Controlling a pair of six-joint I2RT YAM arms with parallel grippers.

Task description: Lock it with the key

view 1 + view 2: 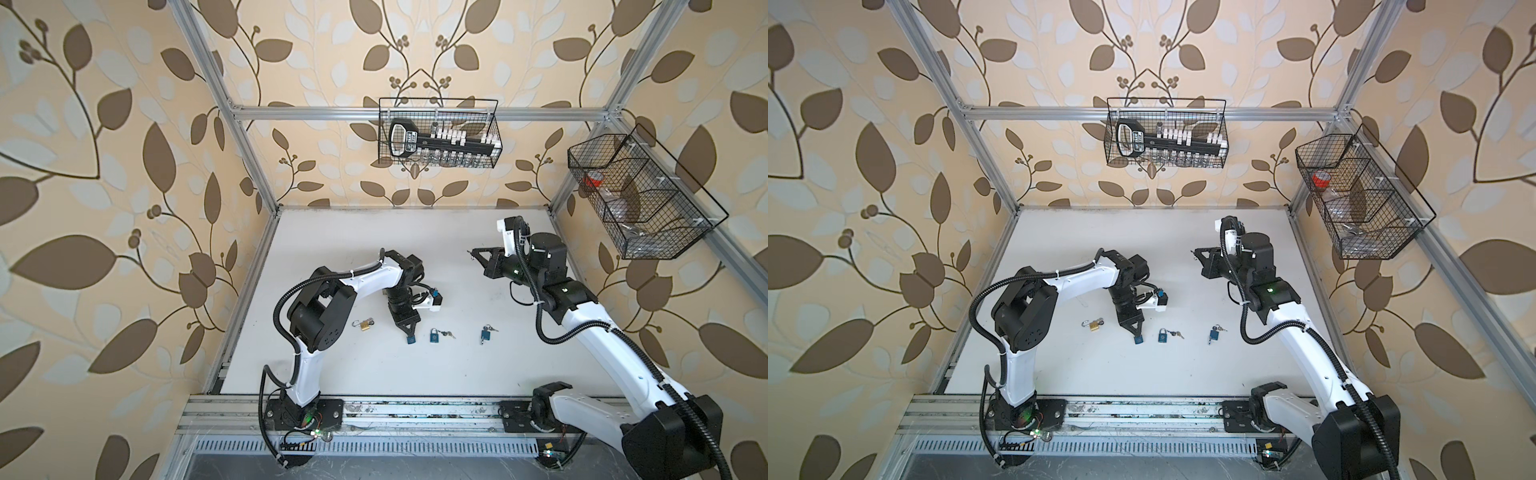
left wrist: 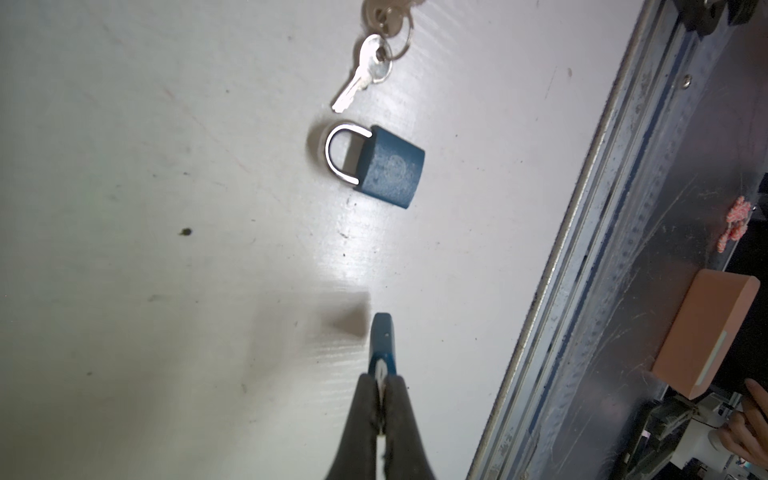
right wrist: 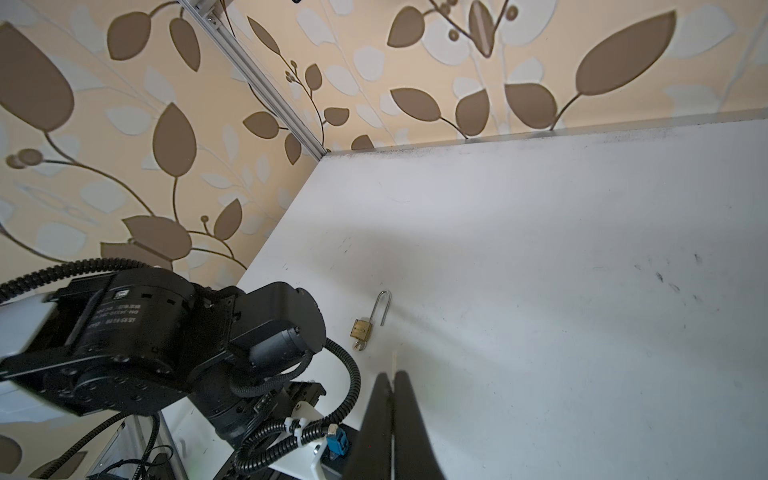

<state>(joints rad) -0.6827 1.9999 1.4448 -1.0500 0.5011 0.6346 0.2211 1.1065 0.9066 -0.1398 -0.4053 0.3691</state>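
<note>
Blue padlock (image 2: 381,340), likely by steel shackle (image 2: 380,371), pinched in left fingers (image 2: 363,403).

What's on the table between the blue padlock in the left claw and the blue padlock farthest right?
Another blue padlock with keys beside it, lying apart from the held padlock in the left claw. Both top views show it.

White table (image 1: 374,374): brass padlock (image 1: 364,324), middle blue padlock (image 1: 434,336) beside keys (image 1: 447,333), right blue padlock (image 1: 484,333).
</note>
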